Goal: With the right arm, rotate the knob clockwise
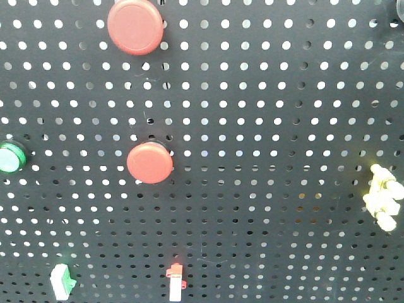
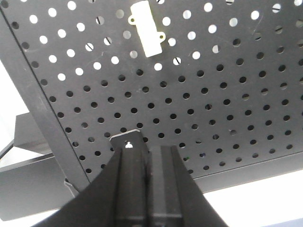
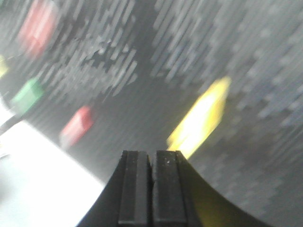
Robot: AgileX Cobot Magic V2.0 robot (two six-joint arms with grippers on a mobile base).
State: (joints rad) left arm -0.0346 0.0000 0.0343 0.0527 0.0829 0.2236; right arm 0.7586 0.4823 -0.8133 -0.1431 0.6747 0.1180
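Observation:
A pale yellow lobed knob (image 1: 383, 197) is mounted at the right edge of the black pegboard (image 1: 271, 113) in the front view. The right wrist view is smeared by motion. In it the knob (image 3: 201, 118) is a yellow streak, above and to the right of my right gripper (image 3: 152, 153). That gripper is shut with nothing between its fingers and stands apart from the knob. My left gripper (image 2: 147, 146) is also shut and empty, pointing at the board's lower part. Neither gripper shows in the front view.
The board carries two red round buttons (image 1: 135, 26) (image 1: 149, 163), a green button (image 1: 11, 157), a white-green switch (image 1: 62, 281) and a red-white switch (image 1: 176, 281). A white block (image 2: 147, 29) is screwed on above the left gripper. The board's frame edge (image 2: 42, 113) runs at left.

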